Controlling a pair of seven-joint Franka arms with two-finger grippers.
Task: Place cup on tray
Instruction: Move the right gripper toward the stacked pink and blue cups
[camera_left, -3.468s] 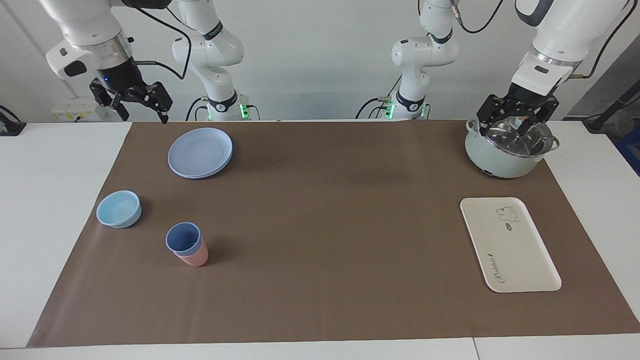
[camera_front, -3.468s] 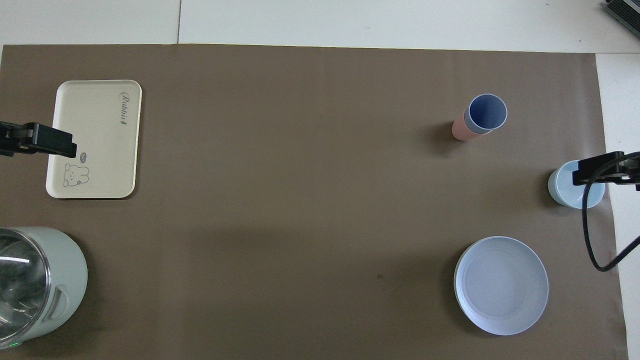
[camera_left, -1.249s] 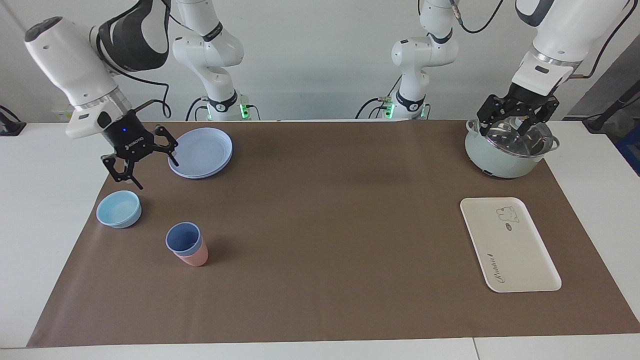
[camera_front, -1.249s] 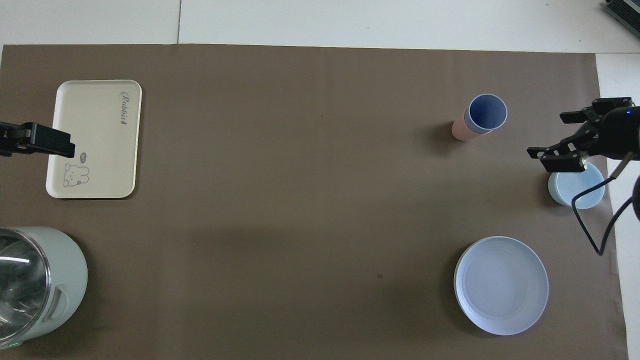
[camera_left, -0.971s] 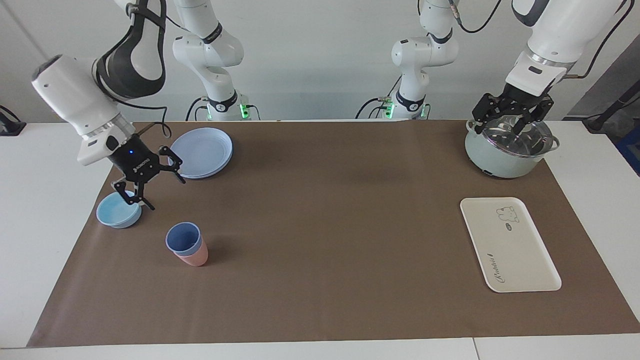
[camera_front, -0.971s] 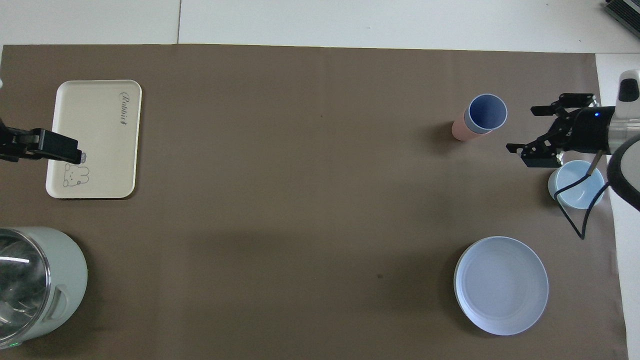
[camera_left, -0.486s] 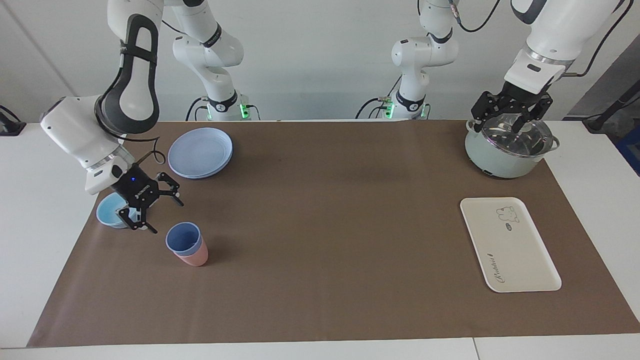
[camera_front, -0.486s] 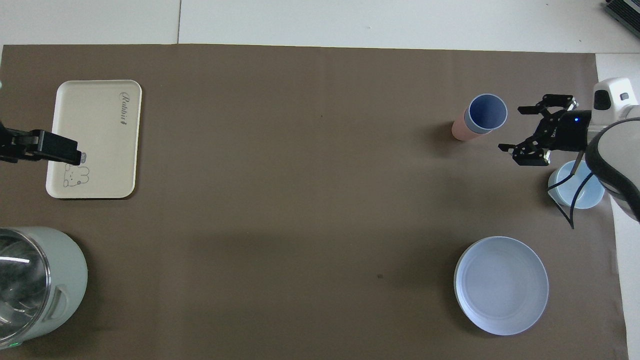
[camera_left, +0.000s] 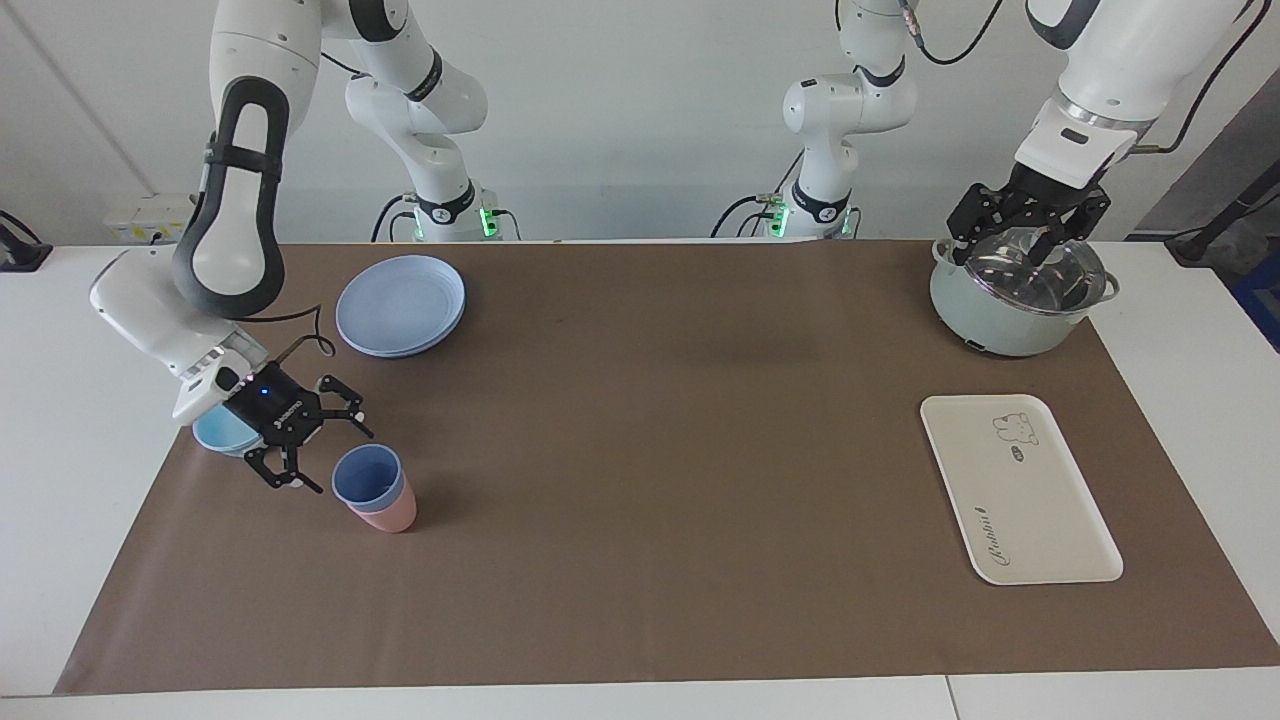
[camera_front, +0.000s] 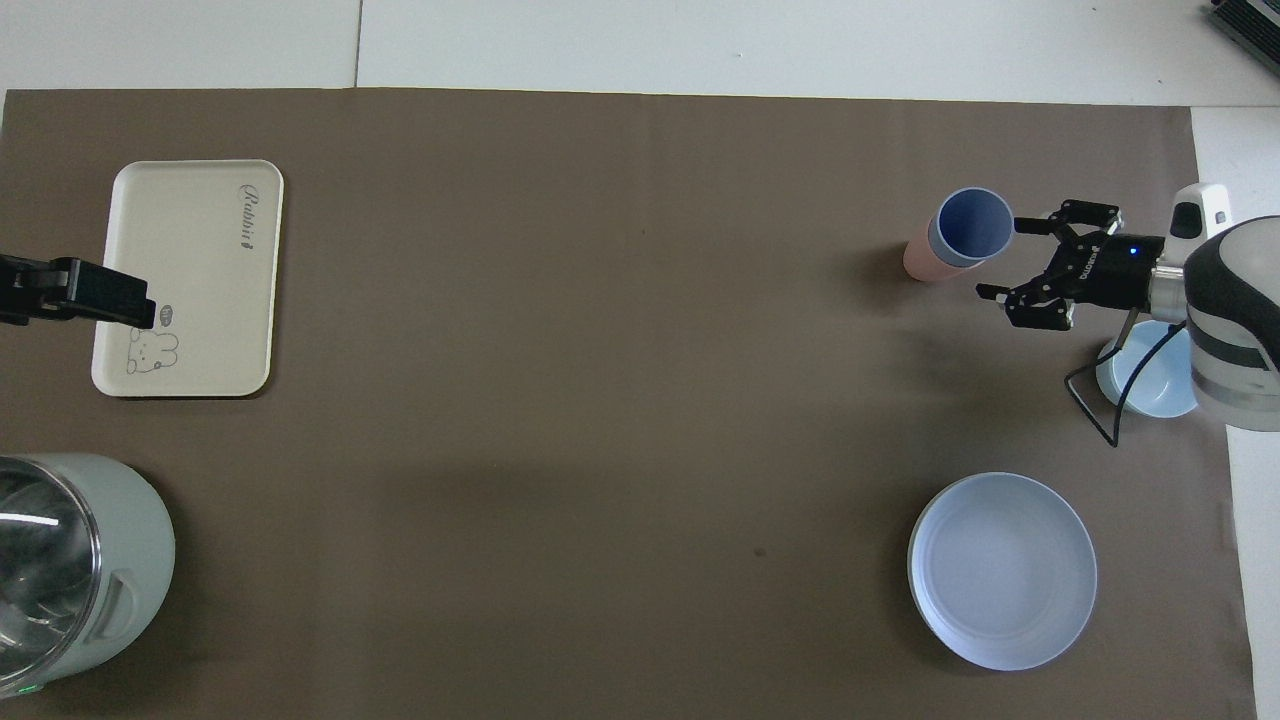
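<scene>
Two tumblers are seen nested: the blue cup (camera_left: 367, 479) sits upright, mouth up, inside a pink tumbler (camera_left: 385, 516), whose upper wall is hidden. One light-blue bowl (camera_left: 222, 432) is partly covered by the right gripper (camera_left: 322, 459), which is held low just beside the cup, jaws spread wide, nothing gripped. One plate (camera_left: 401, 304) lies nearer the robots. One tray (camera_left: 1018, 487) lies well apart at the left arm's end, long axis running away from the robots. One pot (camera_left: 1017, 296) stands clear of the left gripper (camera_left: 1012, 244), jaws open and empty.
</scene>
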